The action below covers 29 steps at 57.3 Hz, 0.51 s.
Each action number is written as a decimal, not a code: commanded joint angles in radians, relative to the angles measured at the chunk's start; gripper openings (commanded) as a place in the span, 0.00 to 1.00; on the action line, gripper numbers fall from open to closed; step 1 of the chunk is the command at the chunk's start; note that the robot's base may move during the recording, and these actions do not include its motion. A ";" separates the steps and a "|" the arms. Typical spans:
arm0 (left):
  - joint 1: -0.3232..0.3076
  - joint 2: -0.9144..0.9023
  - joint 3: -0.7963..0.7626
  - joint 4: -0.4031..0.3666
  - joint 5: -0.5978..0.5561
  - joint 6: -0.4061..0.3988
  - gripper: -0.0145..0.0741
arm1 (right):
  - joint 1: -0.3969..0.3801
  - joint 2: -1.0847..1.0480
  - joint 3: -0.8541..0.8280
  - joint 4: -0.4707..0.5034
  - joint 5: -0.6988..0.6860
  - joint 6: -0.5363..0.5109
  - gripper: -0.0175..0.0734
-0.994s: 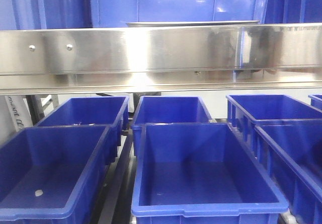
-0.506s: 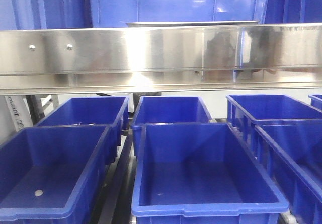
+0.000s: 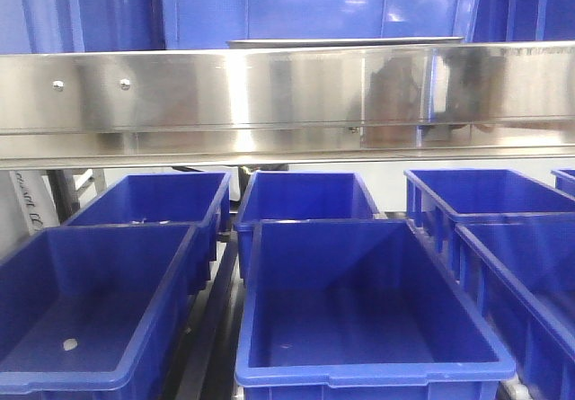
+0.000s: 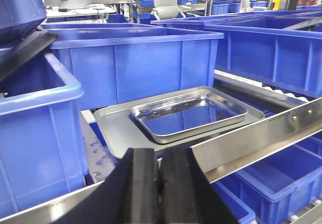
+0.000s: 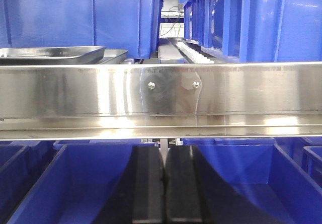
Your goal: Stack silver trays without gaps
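Since the earlier front frames almost nothing is shifting: only the dark reflection on the right part of the steel rail (image 3: 287, 90) is changing shape slightly, which suggests an arm is moving in front of it. The bins and the tray edge are staying put.

You are seeing 2 silver trays on the upper shelf. In the left wrist view the smaller tray (image 4: 188, 114) is sitting inside the larger flat tray (image 4: 115, 128), skewed against its outline and bunched toward the far right, so it is probably not seated flush yet. From the front only a thin edge of the trays is showing above the rail, centre.

The left gripper (image 4: 160, 183) is hanging near the rail's near side, its 2 black pads pressed almost together with a thin slit between, gripping nothing. The right gripper (image 5: 161, 183) is sitting below the rail, over a blue bin (image 5: 241, 183), fingers likewise closed together and empty.

Both are standing clear of the trays, likely because the rail is blocking a straight reach; you are needing to go up and over it.

The blue bins (image 3: 359, 301) on the lower level are looking empty, apart from a small pale speck in the near left one.
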 commanded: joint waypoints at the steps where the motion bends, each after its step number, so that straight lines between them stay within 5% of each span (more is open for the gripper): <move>1: 0.017 -0.008 0.012 -0.001 -0.046 -0.006 0.14 | -0.005 -0.004 0.000 0.000 -0.015 -0.001 0.11; 19: 0.198 -0.051 0.228 -0.041 -0.444 -0.004 0.14 | -0.005 -0.004 0.000 0.000 -0.015 -0.001 0.11; 29: 0.285 -0.130 0.302 -0.084 -0.422 0.026 0.14 | -0.005 -0.004 0.000 0.000 -0.015 -0.001 0.11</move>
